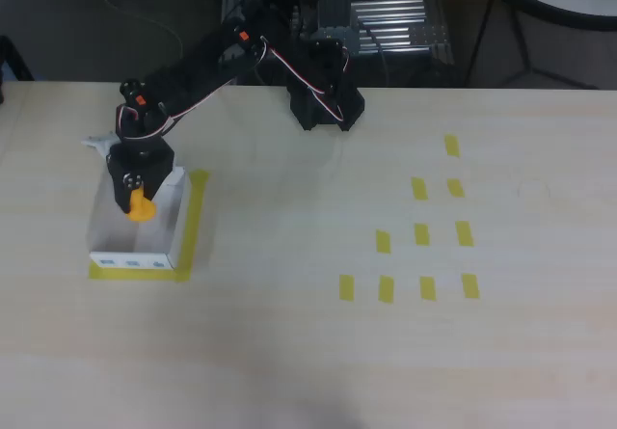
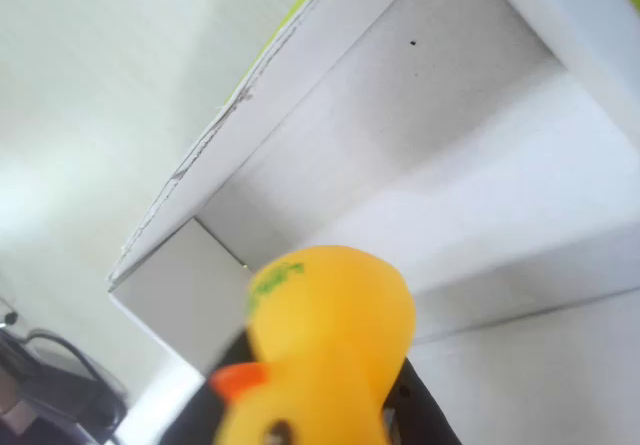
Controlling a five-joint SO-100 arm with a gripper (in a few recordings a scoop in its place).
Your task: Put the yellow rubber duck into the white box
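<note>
The yellow rubber duck (image 1: pixel 142 206) hangs over the inside of the white box (image 1: pixel 159 228), held at the tip of my black gripper (image 1: pixel 138 198). In the wrist view the duck (image 2: pixel 325 350) fills the lower middle, red-orange beak at its lower left, with dark fingers (image 2: pixel 415 410) pressed on either side of it. Behind it lie the box's floor and thin upright walls (image 2: pixel 300 75). The box's near outer side carries small blue marks (image 1: pixel 130 260). My gripper is shut on the duck.
Yellow tape (image 1: pixel 196 219) frames the box on the right and front. Several small yellow tape rectangles (image 1: pixel 421 234) dot the table's right half. The arm's black base (image 1: pixel 326 106) stands at the table's far edge, with metal gear behind it.
</note>
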